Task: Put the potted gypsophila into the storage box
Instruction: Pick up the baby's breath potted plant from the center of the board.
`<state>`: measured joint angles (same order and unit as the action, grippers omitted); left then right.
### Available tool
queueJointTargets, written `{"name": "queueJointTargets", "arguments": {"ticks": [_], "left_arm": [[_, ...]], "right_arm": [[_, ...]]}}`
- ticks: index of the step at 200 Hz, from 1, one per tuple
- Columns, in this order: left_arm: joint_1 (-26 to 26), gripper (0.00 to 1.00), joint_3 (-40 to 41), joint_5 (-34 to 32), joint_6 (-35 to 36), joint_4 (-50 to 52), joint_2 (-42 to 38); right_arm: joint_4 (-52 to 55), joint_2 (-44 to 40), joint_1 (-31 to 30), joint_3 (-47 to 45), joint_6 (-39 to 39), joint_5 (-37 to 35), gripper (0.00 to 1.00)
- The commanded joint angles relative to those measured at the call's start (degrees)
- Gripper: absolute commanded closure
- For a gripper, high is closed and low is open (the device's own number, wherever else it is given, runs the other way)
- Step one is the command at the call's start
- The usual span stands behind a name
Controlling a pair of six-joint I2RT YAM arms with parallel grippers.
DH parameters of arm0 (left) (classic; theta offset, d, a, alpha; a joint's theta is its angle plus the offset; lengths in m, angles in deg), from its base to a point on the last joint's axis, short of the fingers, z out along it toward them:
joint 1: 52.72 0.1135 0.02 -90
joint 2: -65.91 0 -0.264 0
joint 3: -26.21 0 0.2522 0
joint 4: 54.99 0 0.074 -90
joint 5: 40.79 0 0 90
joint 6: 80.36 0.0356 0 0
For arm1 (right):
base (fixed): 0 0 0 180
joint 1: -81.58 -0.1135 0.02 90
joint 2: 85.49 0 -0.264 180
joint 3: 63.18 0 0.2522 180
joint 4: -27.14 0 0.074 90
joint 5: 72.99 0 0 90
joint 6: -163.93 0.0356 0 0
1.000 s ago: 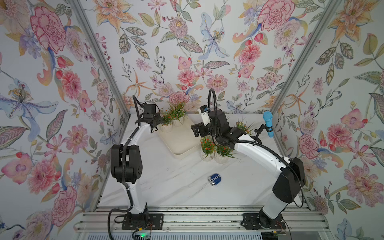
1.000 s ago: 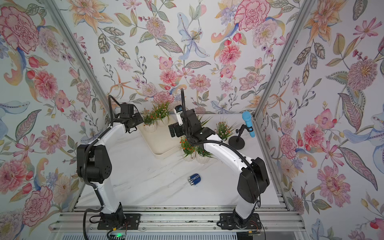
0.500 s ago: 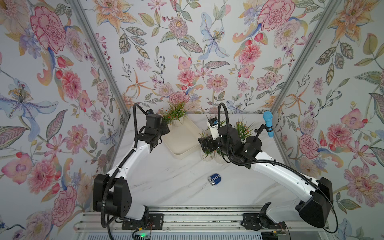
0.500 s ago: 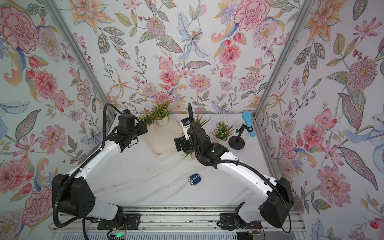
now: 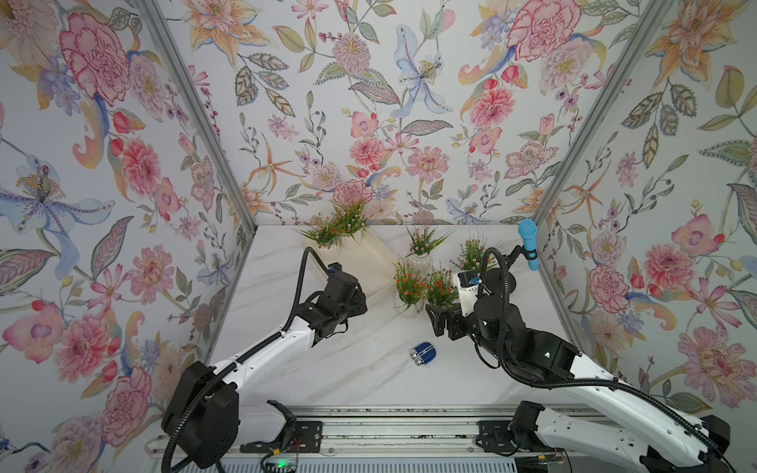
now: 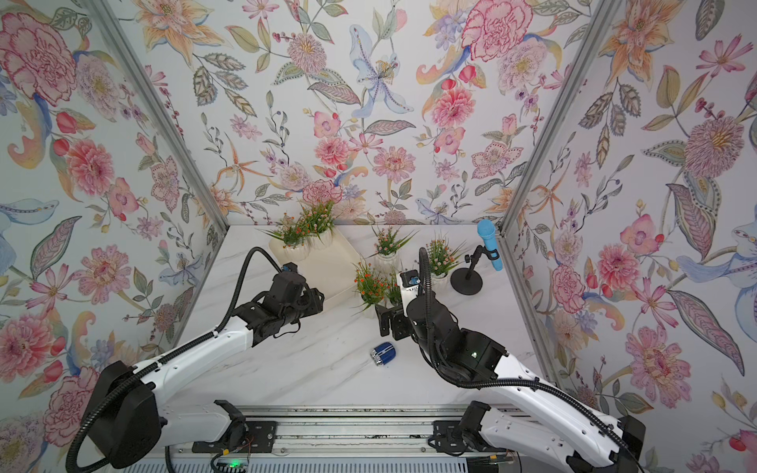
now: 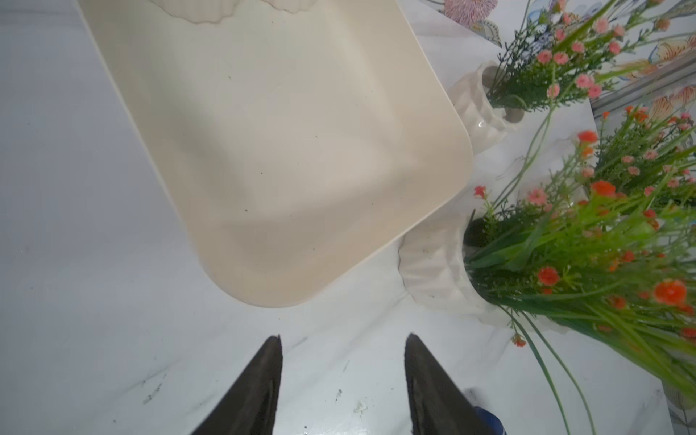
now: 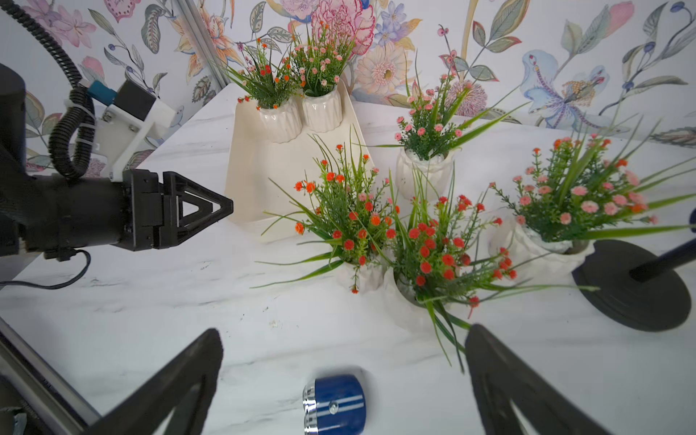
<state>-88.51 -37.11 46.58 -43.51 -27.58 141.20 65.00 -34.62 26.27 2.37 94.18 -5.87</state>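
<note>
Right wrist: found two potted gypsophila [image 8: 280, 120] tucked at storage box [image 8: 263, 180] end, upper centre, sparing room | counted four more on surface [image 8: 169, 301], centre-right | noted left fingers [image 7: 260, 388] parted, empty, near box | right fingers [image 8: 501, 380] spread wide, empty, drawing back from the pots [image 8: 399, 309]

Floral wallpaper is covering the back wall [image 5: 389, 102] at twelve o'clock, the left wall [image 5: 82, 164] at nine and the right wall [image 5: 676, 164] at three. Soft, even light is falling on the white marbled tabletop [image 5: 360, 381]; a metal rail [image 5: 389, 430] is bordering it at six.
</note>
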Motion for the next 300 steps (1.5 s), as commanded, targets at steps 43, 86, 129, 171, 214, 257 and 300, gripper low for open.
{"name": "queueJointTargets", "arguments": {"ticks": [43,86,129,171,214,257,300], "left_arm": [[-4.88,0.46,-2.1,5.5,-3.85,-8.15,9.37],[-6.53,0.48,-7.44,5.04,-2.01,-7.85,15.48],[-6.75,0.48,-12.77,5.57,0.02,-7.09,21.76],[-6.84,0.51,-16.81,5.25,2.23,-4.87,26.28],[-7.32,0.52,-20.53,3.77,4.47,-2.22,29.77],[-7.78,0.56,-24.58,1.33,7.42,2.12,33.08],[-8.32,0.66,-27.31,-0.48,10.26,5.59,35.54]], "right_arm": [[5.65,-3.68,-11.18,-6.5,10.42,-8.65,0.0],[6.17,-1.52,-18.54,-7.14,14.72,-15.06,0.0],[6.6,2.0,-20.31,-5.46,15.23,-18.12,0.0],[6.66,-2.11,-19.61,-3.53,13.42,-22.91,0.0],[6.66,-8.5,-16.89,-3.64,10.98,-23.7,0.0],[6.64,-10.29,-15.62,-4.36,10.76,-23.88,0.0],[6.64,-6.93,-14.72,-3.8,10.27,-24.42,0.0]]}}
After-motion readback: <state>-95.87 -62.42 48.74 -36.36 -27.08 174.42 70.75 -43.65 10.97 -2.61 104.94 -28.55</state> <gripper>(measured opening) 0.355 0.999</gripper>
